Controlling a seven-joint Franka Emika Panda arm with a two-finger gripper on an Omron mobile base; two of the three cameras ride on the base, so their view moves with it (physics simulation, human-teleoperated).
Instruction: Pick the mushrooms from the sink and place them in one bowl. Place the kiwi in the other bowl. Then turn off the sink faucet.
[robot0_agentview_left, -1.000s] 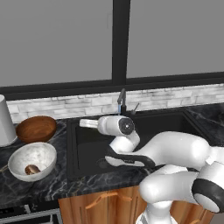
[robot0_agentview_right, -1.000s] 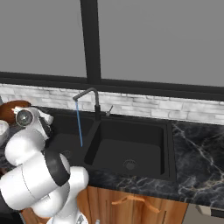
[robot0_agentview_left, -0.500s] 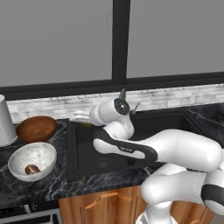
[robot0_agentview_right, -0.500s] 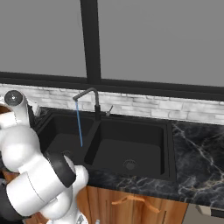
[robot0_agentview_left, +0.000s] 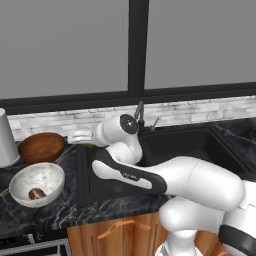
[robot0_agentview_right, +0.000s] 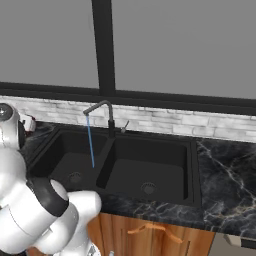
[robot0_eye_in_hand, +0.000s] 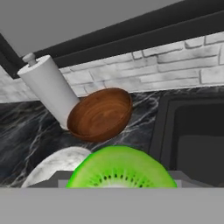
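The small round bright lime-green kiwi (robot0_eye_in_hand: 121, 168) is sitting at the bottom centre of the hand view with its cut, seeded face turned toward the camera; it looks round, so no long axis is showing, and the two-finger gripper (robot0_agentview_left: 81, 137) seems to be pinching it, though its tips are hidden. In the left base view the gripper is hanging at middle left, just right of the round reddish-brown wooden bowl (robot0_agentview_left: 42, 147), farther left than half a second ago. The wide white-grey speckled stone-look bowl (robot0_agentview_left: 37, 183) at lower left is holding one tan-brown mushroom (robot0_agentview_left: 35, 193), while water is running from the slim dark grey metal faucet (robot0_agentview_right: 101, 113) into the large black double-basin sink (robot0_agentview_right: 120, 165).

small white marking on arm link (robot0_agentview_left: 131, 176), unreadable, no other text
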